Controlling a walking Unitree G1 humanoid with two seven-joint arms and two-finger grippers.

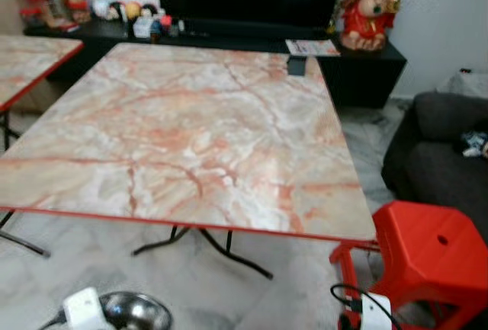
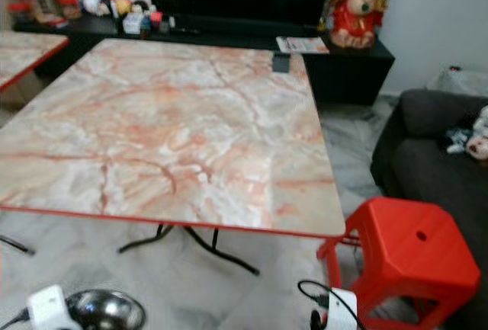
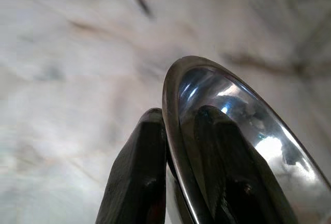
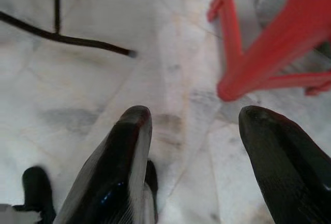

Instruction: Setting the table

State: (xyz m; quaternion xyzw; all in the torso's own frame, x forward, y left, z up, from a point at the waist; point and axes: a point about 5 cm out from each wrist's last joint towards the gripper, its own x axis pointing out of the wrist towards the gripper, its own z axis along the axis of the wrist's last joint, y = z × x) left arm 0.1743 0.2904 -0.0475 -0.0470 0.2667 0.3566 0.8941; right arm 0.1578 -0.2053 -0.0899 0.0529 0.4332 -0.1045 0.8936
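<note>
A shiny steel bowl [image 1: 137, 311] hangs low at the bottom left, below the near edge of the marble-patterned table [image 1: 191, 132]. My left gripper [image 3: 178, 125] is shut on the bowl's rim [image 3: 173, 94], one finger outside and one inside. The table top is bare except for a small dark object [image 1: 296, 65] at its far right edge. My right gripper [image 4: 194, 120] hangs open over the floor beside a red stool [image 4: 269, 43], with nothing between its fingers.
The red plastic stool [image 1: 427, 257] stands at the table's near right corner. A dark sofa [image 1: 446, 155] sits further right. A second marble table [image 1: 27, 63] is at the left. Behind the table runs a black TV cabinet [image 1: 229, 40] with jars and a statue [image 1: 371, 2].
</note>
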